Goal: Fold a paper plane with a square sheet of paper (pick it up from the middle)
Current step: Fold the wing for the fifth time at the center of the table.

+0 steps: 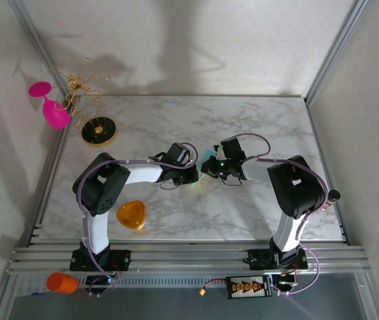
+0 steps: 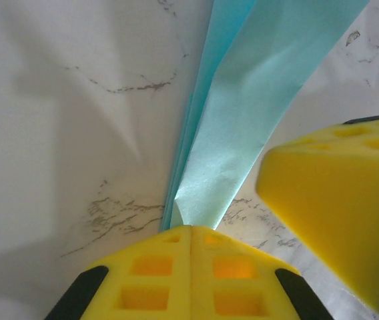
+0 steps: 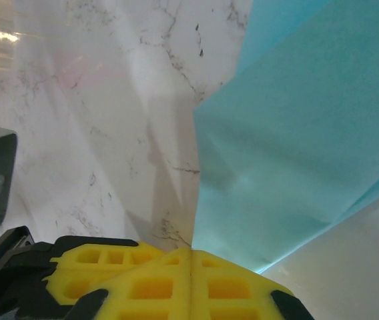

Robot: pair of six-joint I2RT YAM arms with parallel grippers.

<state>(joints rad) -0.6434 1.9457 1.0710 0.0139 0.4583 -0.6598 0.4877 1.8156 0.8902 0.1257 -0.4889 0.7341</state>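
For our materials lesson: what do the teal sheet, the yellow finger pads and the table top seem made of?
Teal sheet: thin paper, slight sheen; it holds sharp creases.
Yellow pads: likely foam or soft rubber, matte, with moulded square pockets.
Table top: white with grey veins, marble or marble-print laminate; cannot tell which.

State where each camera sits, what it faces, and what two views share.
Top external: above, behind the bases, facing down at the table; both arms show.
Left wrist: faces past the shut left gripper at the teal paper.
Right wrist: faces past the shut right gripper at that paper.
Both wrist views share the paper.
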